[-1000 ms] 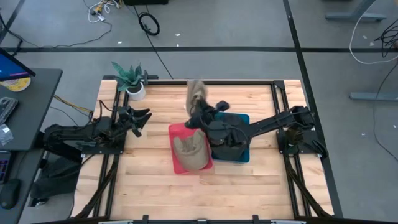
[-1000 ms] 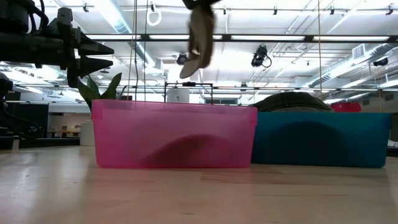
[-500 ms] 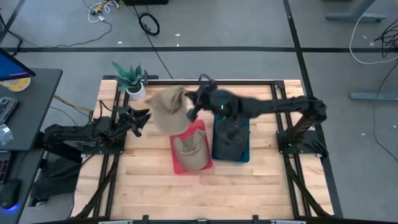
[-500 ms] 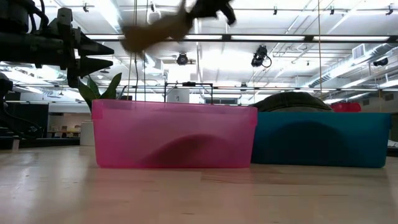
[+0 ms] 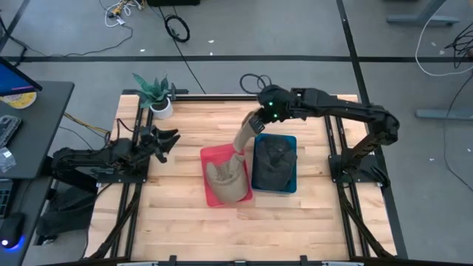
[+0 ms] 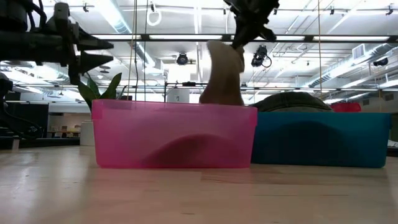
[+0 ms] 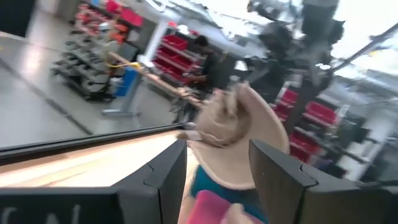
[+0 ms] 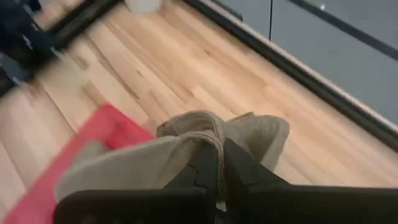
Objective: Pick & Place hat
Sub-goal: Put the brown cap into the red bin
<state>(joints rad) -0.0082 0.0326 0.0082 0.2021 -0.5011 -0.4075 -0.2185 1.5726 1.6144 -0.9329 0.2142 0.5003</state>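
My right gripper is above the far edge of the pink bin and is shut on a tan hat, which also shows in the low view and the left wrist view. A second tan hat lies inside the pink bin. A dark hat fills the blue bin beside it. My left gripper waits open at the table's left, well away from the bins. My right gripper pinches the tan hat by a bunched fold of its cloth between its two fingers, coming from above and slanting down. The hat hangs below the fingers, and its lower end reaches the pink bin's rim; whether it touches there cannot be told.
A potted plant stands at the far left corner. The pink bin and blue bin sit side by side mid-table. Bare wood lies toward the near edge and around the left arm. Metal frame rails border the table.
My right gripper has come down and moved toward the far right, staying shut on the tan hat. The hat was flung out toward the table's left half a second ago and has swung back, now hanging down over the pink bin's far edge.
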